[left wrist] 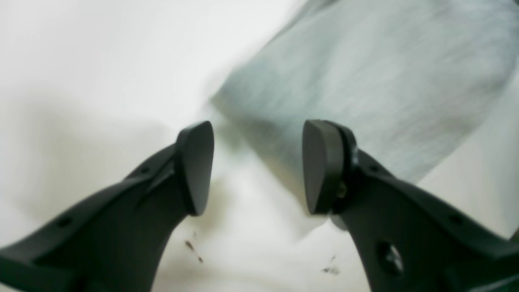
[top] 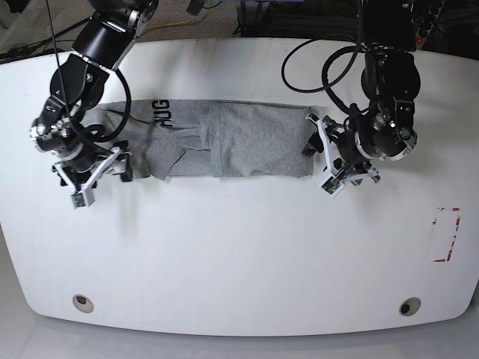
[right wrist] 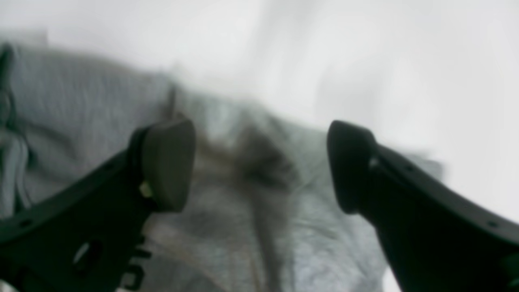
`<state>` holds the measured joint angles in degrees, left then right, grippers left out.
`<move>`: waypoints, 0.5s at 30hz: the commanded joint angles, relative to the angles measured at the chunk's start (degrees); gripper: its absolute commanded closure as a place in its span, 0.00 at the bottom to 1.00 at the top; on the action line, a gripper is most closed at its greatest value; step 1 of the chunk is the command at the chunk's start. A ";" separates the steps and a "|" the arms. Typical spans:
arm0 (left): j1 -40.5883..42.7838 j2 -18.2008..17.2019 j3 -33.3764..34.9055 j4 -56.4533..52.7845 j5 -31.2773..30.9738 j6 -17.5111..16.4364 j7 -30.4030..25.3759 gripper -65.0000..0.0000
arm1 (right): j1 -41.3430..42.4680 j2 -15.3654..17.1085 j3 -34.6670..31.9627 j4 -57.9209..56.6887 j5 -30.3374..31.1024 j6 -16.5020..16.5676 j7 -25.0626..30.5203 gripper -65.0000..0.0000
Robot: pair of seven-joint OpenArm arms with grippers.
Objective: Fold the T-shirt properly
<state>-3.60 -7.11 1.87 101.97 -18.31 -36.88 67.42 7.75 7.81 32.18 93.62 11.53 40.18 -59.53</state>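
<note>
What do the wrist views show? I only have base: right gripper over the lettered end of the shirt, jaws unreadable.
Observer: Right gripper is open, with bunched grey T-shirt visible between its fingertips.
Operator: And the left? It's at the other end of the shirt.
Observer: Open too; a corner of the shirt shows beyond the fingertips, and the left wrist view has small dark marks on the white surface below it.

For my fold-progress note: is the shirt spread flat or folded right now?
Partly folded: the shirt lies in a wide strip, a section doubled over, with wrinkles and only part of the lettering showing.
</note>
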 commanded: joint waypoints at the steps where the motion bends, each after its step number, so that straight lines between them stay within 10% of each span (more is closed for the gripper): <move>1: 3.55 -1.90 -3.50 1.46 -0.99 -0.08 -7.59 0.50 | 4.52 1.46 6.54 0.57 6.18 -0.18 -5.22 0.21; 15: 7.16 -1.98 -4.29 0.22 -0.82 0.00 -15.07 0.61 | 11.20 13.68 22.89 -26.06 15.68 -0.18 -11.55 0.21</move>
<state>4.29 -9.10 -2.48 102.21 -18.04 -36.88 54.06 18.02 19.25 54.06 70.24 25.98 39.70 -72.10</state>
